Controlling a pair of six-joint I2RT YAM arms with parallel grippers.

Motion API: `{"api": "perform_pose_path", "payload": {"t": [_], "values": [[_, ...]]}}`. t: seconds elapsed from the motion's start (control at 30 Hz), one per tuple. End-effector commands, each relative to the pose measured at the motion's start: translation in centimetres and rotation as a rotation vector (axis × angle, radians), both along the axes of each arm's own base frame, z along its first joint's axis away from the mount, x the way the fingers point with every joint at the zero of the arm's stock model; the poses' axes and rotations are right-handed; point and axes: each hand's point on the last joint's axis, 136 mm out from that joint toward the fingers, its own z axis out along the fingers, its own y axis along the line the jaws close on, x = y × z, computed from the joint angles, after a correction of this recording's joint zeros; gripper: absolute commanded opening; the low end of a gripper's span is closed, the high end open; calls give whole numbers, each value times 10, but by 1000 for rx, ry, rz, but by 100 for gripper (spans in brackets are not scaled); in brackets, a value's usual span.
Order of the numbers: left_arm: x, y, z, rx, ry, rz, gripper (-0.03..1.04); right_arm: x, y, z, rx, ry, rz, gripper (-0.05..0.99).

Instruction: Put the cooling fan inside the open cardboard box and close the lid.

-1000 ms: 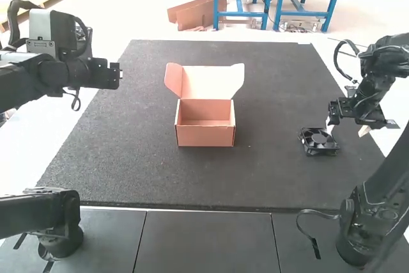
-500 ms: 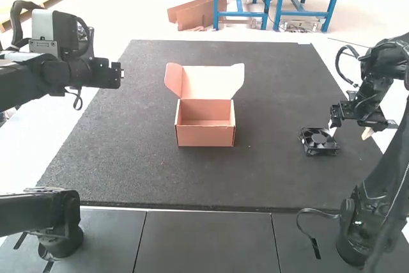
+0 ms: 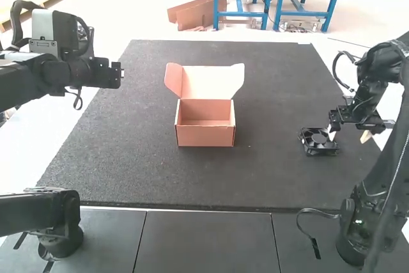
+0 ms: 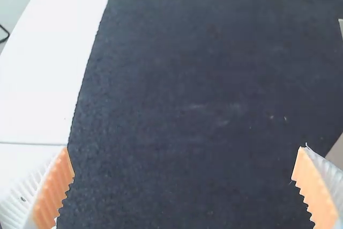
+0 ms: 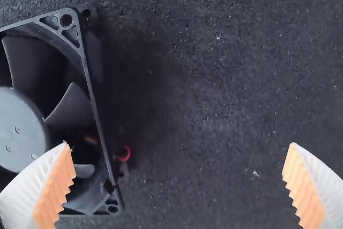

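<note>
The black cooling fan [image 3: 318, 140] lies flat on the dark mat [image 3: 160, 151] covering the tabletop, off to the right of the cardboard box [image 3: 205, 114] and well apart from it. The box stands near the mat's middle with its lid flap upright at the back, and its inside is open. Neither the fan nor the box has shifted since the earlier frames.

The right hand [image 3: 349, 130] has sunk a little lower over the last second and now hangs just beside the fan's right edge. Its ribbed fingers [image 5: 53, 186] are spread wide and grip nothing. In the right wrist view one orange pad sits over the fan's frame, and the other is over bare mat.

The left hand [image 3: 115, 73] hovers above the mat's left border, about where it was half a second ago. Its fingers are also wide apart and empty.
</note>
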Motion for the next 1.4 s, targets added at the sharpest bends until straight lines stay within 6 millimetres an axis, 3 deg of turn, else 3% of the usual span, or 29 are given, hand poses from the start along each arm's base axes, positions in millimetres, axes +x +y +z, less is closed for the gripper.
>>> {"api": "perform_pose_path", "payload": {"t": [0.0,0.47,0.9,1.13,1.37], "values": [[6,-1,17,-2,-38,-8,97,9,-8,3,-20,-15,2,89],[5,-1,16,-3,-29,-5,97,14,-9,-10,-16,1,6,89],[6,-1,16,-5,-32,-5,97,27,-8,-2,-9,-32,13,89],[7,-1,14,-5,-29,-5,97,23,-7,-11,-1,-3,11,89],[7,-1,13,-4,-26,-5,97,6,-5,-22,13,74,5,88]]}}
